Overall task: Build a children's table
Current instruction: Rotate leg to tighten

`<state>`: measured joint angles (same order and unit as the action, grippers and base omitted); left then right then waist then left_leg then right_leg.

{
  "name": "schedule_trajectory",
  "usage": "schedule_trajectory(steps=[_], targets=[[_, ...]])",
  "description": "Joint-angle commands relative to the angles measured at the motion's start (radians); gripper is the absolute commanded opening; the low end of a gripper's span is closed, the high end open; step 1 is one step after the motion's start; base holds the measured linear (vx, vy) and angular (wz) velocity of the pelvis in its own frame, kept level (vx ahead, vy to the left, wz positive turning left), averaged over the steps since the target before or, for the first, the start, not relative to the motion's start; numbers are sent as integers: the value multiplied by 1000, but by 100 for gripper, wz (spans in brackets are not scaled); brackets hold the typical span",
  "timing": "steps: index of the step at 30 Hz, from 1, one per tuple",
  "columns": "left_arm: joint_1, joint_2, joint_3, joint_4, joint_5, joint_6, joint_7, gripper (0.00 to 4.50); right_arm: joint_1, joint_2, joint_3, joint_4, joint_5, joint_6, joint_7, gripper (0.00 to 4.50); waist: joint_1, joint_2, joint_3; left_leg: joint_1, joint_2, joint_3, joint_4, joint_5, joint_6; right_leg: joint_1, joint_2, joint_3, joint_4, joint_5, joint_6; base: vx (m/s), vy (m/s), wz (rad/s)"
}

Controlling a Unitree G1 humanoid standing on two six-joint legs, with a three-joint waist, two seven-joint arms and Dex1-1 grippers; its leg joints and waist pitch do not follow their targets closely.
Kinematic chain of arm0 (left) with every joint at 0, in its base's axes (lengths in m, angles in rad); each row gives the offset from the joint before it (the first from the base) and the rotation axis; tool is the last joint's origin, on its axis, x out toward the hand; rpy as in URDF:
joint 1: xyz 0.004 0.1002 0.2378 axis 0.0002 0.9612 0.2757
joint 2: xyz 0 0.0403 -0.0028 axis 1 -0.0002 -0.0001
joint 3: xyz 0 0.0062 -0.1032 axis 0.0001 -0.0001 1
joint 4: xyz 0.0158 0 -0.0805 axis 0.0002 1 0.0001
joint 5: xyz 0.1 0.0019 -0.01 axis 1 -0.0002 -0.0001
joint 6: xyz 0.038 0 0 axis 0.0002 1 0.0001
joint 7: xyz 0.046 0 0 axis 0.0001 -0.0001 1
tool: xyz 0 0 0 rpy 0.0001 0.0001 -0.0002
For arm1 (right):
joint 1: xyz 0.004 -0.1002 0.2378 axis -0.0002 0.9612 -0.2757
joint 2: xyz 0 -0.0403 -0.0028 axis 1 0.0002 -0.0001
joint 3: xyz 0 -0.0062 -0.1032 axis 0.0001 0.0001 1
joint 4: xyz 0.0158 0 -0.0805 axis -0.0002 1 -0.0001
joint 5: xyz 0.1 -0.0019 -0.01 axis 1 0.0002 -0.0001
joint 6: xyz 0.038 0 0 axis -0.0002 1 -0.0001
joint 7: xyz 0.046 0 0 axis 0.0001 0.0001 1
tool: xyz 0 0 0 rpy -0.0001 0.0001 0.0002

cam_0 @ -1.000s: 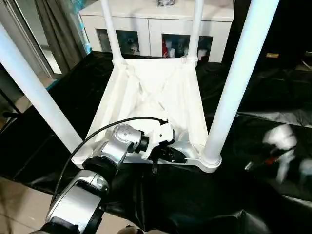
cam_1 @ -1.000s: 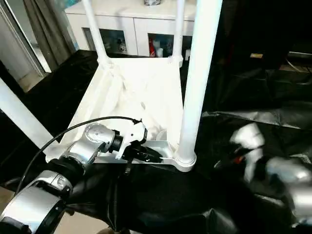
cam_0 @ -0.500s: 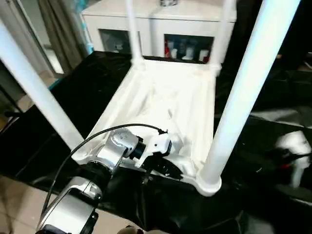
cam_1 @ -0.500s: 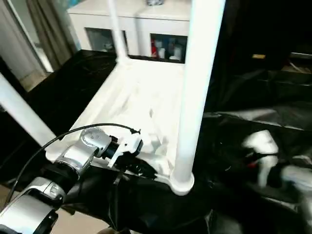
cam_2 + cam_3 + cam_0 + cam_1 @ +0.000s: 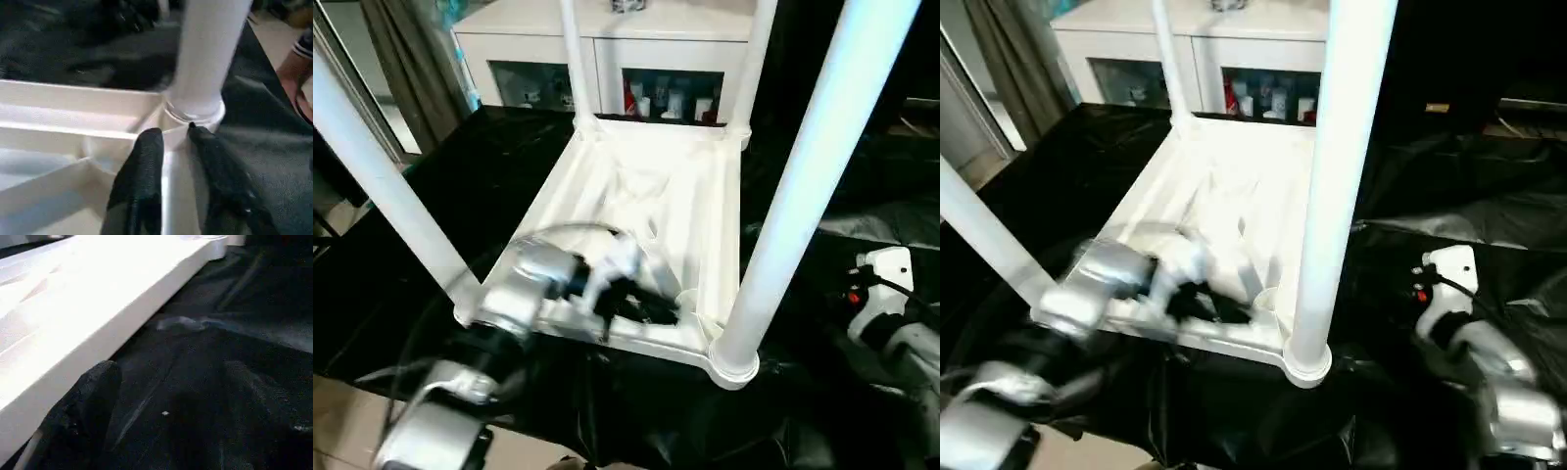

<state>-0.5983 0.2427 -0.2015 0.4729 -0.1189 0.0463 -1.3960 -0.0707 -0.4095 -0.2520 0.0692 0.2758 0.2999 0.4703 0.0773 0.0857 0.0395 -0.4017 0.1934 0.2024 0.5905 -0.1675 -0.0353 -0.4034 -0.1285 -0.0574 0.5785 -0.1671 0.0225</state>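
Note:
The white children's table (image 5: 651, 186) lies upside down on black cloth, its ribbed underside facing up and all its legs standing in the corner sockets. The near right leg (image 5: 813, 166) rises tall beside me. My left gripper (image 5: 641, 305) is at the table's near rim, the arm blurred. In the left wrist view this gripper (image 5: 172, 132) has its black fingers (image 5: 142, 166) slightly open astride the white rim, just short of the leg's socket (image 5: 195, 105). My right arm (image 5: 883, 294) is moving over the cloth right of the table. The right gripper (image 5: 171, 367) is open over the cloth beside the table's side wall (image 5: 88, 318).
Black cloth (image 5: 822, 411) covers the work surface and hangs over its near edge. A white cabinet (image 5: 607, 39) with glass-fronted shelves stands behind the table, with curtains (image 5: 411, 59) at the far left. A person's trouser cuff and foot (image 5: 298, 63) are at the edge of the left wrist view.
The head camera has shifted. My left arm is now blurred and its gripper has moved slightly inward over the near rim. The right arm is still moving.

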Motion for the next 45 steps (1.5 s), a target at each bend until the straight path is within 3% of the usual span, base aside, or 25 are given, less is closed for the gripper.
schedule_trajectory(steps=[1, 8, 19, 21, 22, 24, 26, 27, 28, 30, 31, 32, 33, 34, 35, 36, 37, 38, 39, 40, 41, 42, 43, 44, 45], targets=[[21, -6, 84, -53, -37, -19, 120, 140, 15, 12, -19, -52, -59, -15, -87, 360, -5, -38, -62, 24, 29, -11, -75, -218, 68, 36, -16, 16, -58, -251, -208, 0, 0, 0], [101, -151, 346, -76, 56, -34, 865, 188, 68, 120, -1, -208, -146, 21, -294, 424, -20, -44, -59, 22, 26, -17, -81, -269, 34, 36, -6, 16, -69, -297, -119, 0, 0, 0], [390, -233, 314, -339, 129, -51, 1057, 198, 104, 219, 108, -257, -216, 47, -383, 432, -34, -51, -53, 20, 27, -19, -87, -316, 21, 28, -2, 23, -78, -336, -89, 0, 0, 0], [406, -237, 316, -358, 121, -27, 1060, 198, 101, 226, 111, -255, -211, 55, -385, 432, -32, -58, -55, 17, 18, -10, -78, -303, 67, 28, -23, 34, -86, -371, -79, 0, 0, 0], [414, -241, 325, -375, 123, -9, 1070, 198, 99, 232, 115, -254, -201, 63, -380, 432, -32, -68, -59, 68, 12, 37, -24, -348, 4, -31, 4, 92, -107, -464, -44, -51, 25, -15], [414, -240, 339, -380, 125, -5, 1081, 198, 96, 235, 127, -250, -203, 64, -377, 432, -14, -81, -61, 40, 2, 33, -3, -358, 33, -10, -13, 165, -111, -538, -4, -14, 45, -41], [411, -233, 347, -384, 122, -3, 1089, 198, 96, 245, 138, -248, -207, 62, -380, 432, 13, -97, -62, 6, -22, -4, 67, -318, 100, 26, -75, 279, -141, -606, 10, 15, 122, -53], [412, -227, 342, -390, 121, -8, 1096, 198, 97, 248, 143, -248, -210, 59, -381, 432, 17, -105, -56, -22, -29, -52, 88, -271, 117, 47, -87, 325, -147, -615, 0, -4, 161, -55], [413, -217, 335, -393, 119, -20, 1100, 198, 96, 252, 150, -245, -214, 54, -382, 432, 0, -94, -50, 0, -44, -66, 32, -219, 151, 9, 26, 296, -131, -551, 6, 5, 238, -64], [422, -211, 325, -404, 129, -20, 1118, 198, 95, 256, 151, -240, -213, 41, -383, 432, -32, -79, -46, 80, -34, -41, -29, -275, 203, -64, 113, 210, -90, -465, 17, -26, 230, -56], [435, -216, 319, -419, 131, -19, 1123, 198, 95, 252, 150, -234, -219, 28, -382, 432, -67, -52, -54, 58, -19, -96, -67, -212, 399, -51, 118, 90, 11, -295, -40, -55, 236, -28], [443, -219, 317, -426, 131, -17, 1125, 198, 94, 250, 150, -227, -224, 20, -383, 432, -69, -32, -58, 58, -5, -90, -82, -139, 406, -57, 115, 47, 59, -247, -65, -41, 247, -5], [453, -225, 314, -439, 135, -18, 1133, 198, 89, 248, 146, -221, -223, 20, -382, 432, -80, -34, -51, 43, 35, -105, -88, 23, 361, -37, 90, 7, 105, -139, -86, -41, 247, -5], [467, -231, 310, -454, 142, -16, 1143, 198, 80, 245, 139, -211, -219, 21, -382, 432, -64, -30, -51, 51, 66, -105, -76, 126, 203, -30, 65, 4, 83, -55, -110, -37, 195, 4], [477, -235, 306, -465, 146, -14, 1147, 198, 76, 241, 134, -207, -216, 21, -380, 432, -71, -41, -67, 71, 98, -147, -78, 157, 57, -3, 31, 21, 64, -15, -112, -52, 141, -5], [481, -237, 304, -470, 148, -12, 1149, 198, 74, 239, 132, -205, -215, 21, -378, 432, -73, -37, -67, 79, 128, -169, -90, 133, -5, 1, 23, 23, 72, -41, -119, -52, 141, -5], [487, -239, 302, -476, 150, -10, 1153, 198, 70, 234, 129, -202, -215, 19, -377, 432, -79, -40, -66, 76, 182, -197, -109, 89, -12, -1, 32, 17, 96, -122, -74, -78, 112, -7], [489, -240, 299, -477, 153, -12, 1155, 198, 65, 230, 127, -196, -215, 17, -377, 432, -77, -34, -61, 67, 194, -194, -126, 49, 2, -4, 40, 10, 116, -171, -35, -99, 77, 6], [490, -237, 294, -479, 153, -13, 1160, 198, 62, 228, 125, -192, -216, 15, -376, 432, -71, -32, -63, 62, 184, -187, -140, -49, 22, -14, 50, 4, 148, -225, 30, -99, 77, 6], [502, -240, 284, -492, 152, -7, 1165, 198, 62, 218, 115, -185, -215, 10, -371, 432, -69, -35, -60, 55, 145, -169, -137, -120, 54, -5, 51, 7, 146, -204, 35, -114, -8, 5], [513, -239, 271, -504, 155, -5, 1172, 198, 62, 206, 108, -176, -215, 5, -366, 432, -64, -30, -59, 48, 102, -150, -141, -209, 56, 20, 44, 5, 112, -162, 12, -125, -72, -1], [521, -239, 261, -511, 156, -4, 1176, 198, 62, 197, 103, -168, -216, 0, -364, 432, -56, -40, -57, 43, 90, -135, -142, -277, 49, 30, 34, 15, 81, -138, 4, -125, -72, -1], [537, -239, 254, -528, 165, -16, 1183, 198, 60, 177, 90, -153, -215, -7, -358, 432, -48, -73, -52, 23, 39, -98, -120, -452, -8, 50, -19, 51, -1, -138, -23, -128, -118, -6], [538, -240, 253, -530, 166, -18, 1184, 198, 59, 175, 89, -151, -215, -8, -357, 432, -29, -107, -52, 5, -14, -73, -32, -378, 13, 56, -115, 79, -76, -306, -45, -114, -121, -16], [542, -240, 253, -534, 169, -25, 1187, 198, 57, 169, 83, -145, -214, -10, -354, 432, -29, -107, -52, 5, -14, -73, -32, -378, 13, 56, -115, 79, -76, -306, -45, -170, -146, -27]])
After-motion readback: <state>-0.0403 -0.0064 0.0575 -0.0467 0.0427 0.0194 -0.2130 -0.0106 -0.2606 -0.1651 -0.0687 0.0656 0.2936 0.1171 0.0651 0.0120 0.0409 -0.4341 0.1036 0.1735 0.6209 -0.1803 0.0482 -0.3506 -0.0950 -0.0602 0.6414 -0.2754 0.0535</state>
